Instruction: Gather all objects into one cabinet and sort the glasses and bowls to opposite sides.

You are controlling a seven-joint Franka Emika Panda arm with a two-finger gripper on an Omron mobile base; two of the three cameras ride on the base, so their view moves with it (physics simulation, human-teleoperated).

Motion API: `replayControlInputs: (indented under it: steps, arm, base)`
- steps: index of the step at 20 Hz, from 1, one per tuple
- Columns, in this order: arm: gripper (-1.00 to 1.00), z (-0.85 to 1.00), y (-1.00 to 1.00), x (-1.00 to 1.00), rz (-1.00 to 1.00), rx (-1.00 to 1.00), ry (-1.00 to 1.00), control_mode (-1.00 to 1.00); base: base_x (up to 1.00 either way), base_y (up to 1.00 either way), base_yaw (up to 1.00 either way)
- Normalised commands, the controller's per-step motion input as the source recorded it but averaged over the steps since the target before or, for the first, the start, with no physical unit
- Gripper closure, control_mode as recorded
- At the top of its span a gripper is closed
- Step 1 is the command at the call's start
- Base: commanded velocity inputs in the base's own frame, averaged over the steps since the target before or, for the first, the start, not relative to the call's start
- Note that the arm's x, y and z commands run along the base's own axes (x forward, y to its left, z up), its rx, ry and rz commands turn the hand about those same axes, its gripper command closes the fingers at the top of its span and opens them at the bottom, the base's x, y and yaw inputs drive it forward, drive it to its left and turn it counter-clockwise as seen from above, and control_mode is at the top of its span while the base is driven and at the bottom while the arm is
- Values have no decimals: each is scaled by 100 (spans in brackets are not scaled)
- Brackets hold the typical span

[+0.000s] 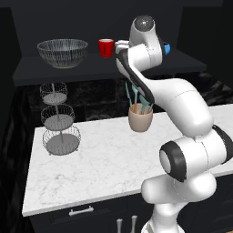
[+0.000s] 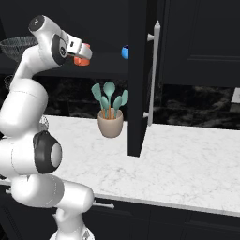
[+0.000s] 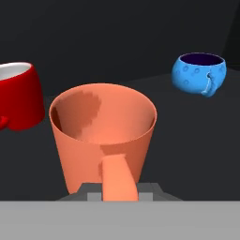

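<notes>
The pincer [image 3: 119,190] gripped the orange mug [image 3: 103,136] by its handle, holding it beside the red cup [image 3: 16,101] so the glasses grouped apart from the blue mug [image 3: 199,72].

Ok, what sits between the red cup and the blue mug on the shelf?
The orange mug, held in the gripper, shown in the hand view, red cup one side, blue mug the other.

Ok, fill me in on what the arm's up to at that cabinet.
The gripper is shut on the orange mug by its handle, holding it at the open black cabinet's shelf. On that shelf are the striped bowl at the left end, the red cup beside the mug, and the blue mug further right. The cabinet door stands open.
</notes>
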Motion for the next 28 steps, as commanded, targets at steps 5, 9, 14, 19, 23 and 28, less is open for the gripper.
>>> replayControlInputs:
  steps: [5, 9, 14, 19, 23, 28]
  arm:
    - [100, 0, 0, 0, -1, 0, 0, -100]
    - [100, 0, 0, 0, -2, 0, 0, -100]
    - [100, 0, 0, 0, -4, 0, -3, -100]
    - [100, 0, -19, -16, 0, -6, -10, -100]
    - [100, 0, -44, -25, 0, -10, -6, -100]
    - [100, 0, -59, -12, 0, -6, 0, -100]
  base:
    - [0, 0, 0]
    - [0, 0, 0]
    - [0, 0, 0]
    - [0, 0, 0]
    - [0, 0, 0]
    - [0, 0, 0]
